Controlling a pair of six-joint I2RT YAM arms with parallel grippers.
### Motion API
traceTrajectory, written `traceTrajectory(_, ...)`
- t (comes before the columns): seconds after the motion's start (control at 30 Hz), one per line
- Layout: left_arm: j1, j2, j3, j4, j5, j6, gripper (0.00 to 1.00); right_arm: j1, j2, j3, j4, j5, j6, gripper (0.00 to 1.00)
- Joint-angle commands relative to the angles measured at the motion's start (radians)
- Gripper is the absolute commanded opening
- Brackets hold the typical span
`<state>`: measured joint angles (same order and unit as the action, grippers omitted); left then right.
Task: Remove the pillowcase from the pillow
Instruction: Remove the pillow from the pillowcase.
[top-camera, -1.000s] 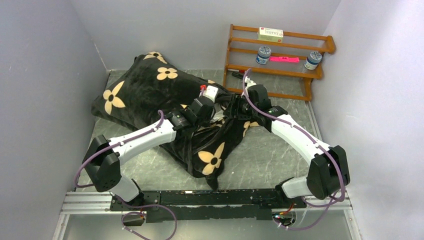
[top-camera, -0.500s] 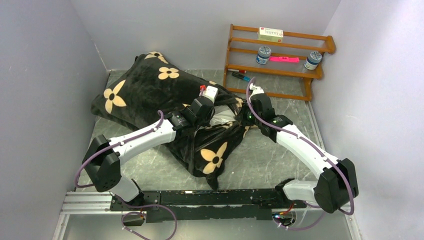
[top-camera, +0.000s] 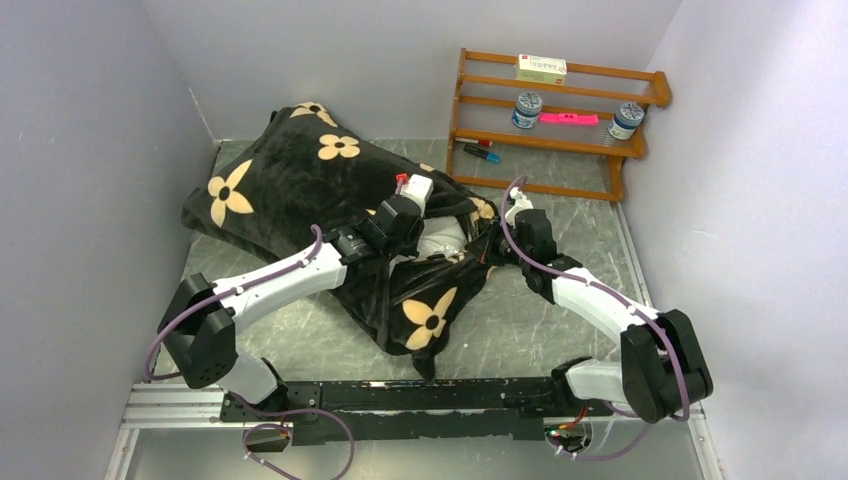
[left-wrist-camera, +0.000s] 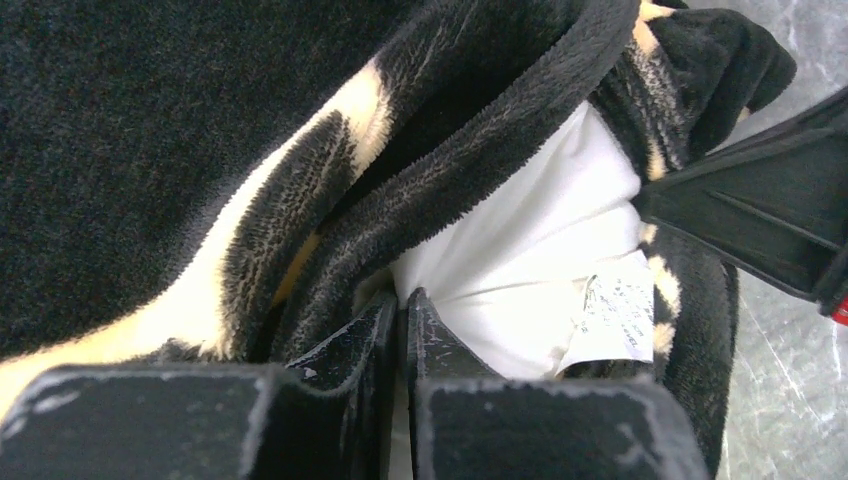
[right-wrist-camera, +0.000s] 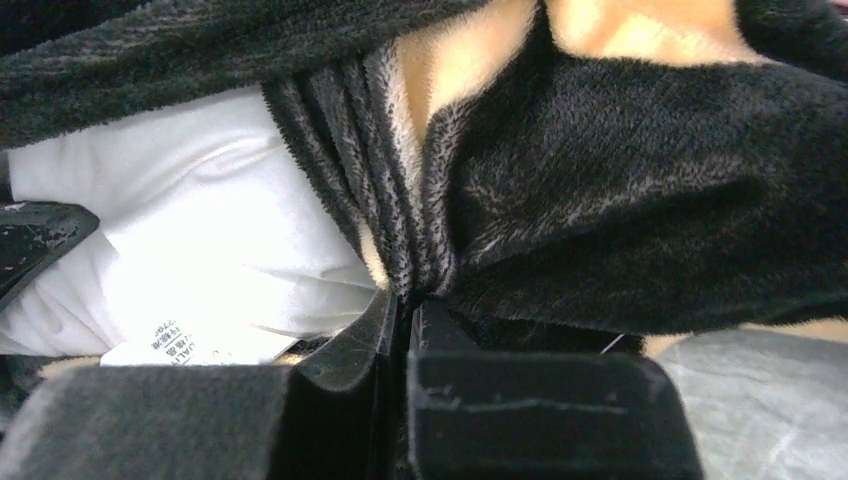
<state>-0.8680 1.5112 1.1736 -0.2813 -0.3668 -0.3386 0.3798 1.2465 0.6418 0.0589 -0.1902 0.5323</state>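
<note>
The black plush pillowcase (top-camera: 290, 180) with tan flowers lies across the table's left and middle, the white pillow (top-camera: 443, 236) showing at its open mouth. My left gripper (top-camera: 428, 236) reaches into that mouth. In the left wrist view it (left-wrist-camera: 403, 300) is shut on a pinch of the pillow (left-wrist-camera: 520, 250), next to a white care label (left-wrist-camera: 612, 315), with pillowcase (left-wrist-camera: 150, 130) folds to the left. My right gripper (top-camera: 492, 246) is at the mouth's right rim. In the right wrist view it (right-wrist-camera: 408, 298) is shut on a bunched hem of the pillowcase (right-wrist-camera: 620, 170), with the pillow (right-wrist-camera: 190, 220) to its left.
A wooden rack (top-camera: 640, 92) stands at the back right with two jars, a box and a pink item on its shelves. Markers (top-camera: 478, 151) lie at its left foot. Grey walls close in on the left, back and right. The arms' rail (top-camera: 400, 400) runs along the near edge.
My right gripper has shut on the pillowcase hem and drawn back toward the right and near side. The mouth has spread and more white pillow shows. The left arm has barely moved.
</note>
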Motion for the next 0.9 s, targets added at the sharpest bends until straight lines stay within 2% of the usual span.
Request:
traceTrajectory(0.0,0.016,-0.056,-0.056,-0.085,0.070,0.034,0.17,-0.033,0.064,-0.085,0.041,-0.053,0.003,0.00)
traceTrajectory(0.17,-0.025,-0.089,-0.025,-0.030,0.104,0.051,0.45,-0.033,0.046,-0.098,0.104,-0.085,-0.002,0.00)
traceTrajectory(0.4,-0.103,-0.063,0.077,-0.017,0.084,0.047,0.67,-0.031,-0.001,-0.124,0.120,-0.100,-0.013,0.00)
traceTrajectory(0.5,-0.142,-0.053,0.125,-0.031,0.040,0.052,0.69,-0.031,-0.009,-0.132,0.128,-0.108,-0.010,0.00)
traceTrajectory(0.6,-0.198,-0.058,0.134,-0.001,-0.062,0.079,0.69,-0.032,-0.014,-0.131,0.128,-0.118,-0.005,0.00)
traceTrajectory(0.77,-0.226,-0.013,0.189,0.007,-0.049,0.092,0.69,-0.029,-0.023,-0.134,0.121,-0.114,-0.007,0.00)
traceTrajectory(0.87,-0.227,0.063,0.264,-0.040,-0.095,0.104,0.70,-0.029,-0.025,-0.139,0.123,-0.115,-0.005,0.00)
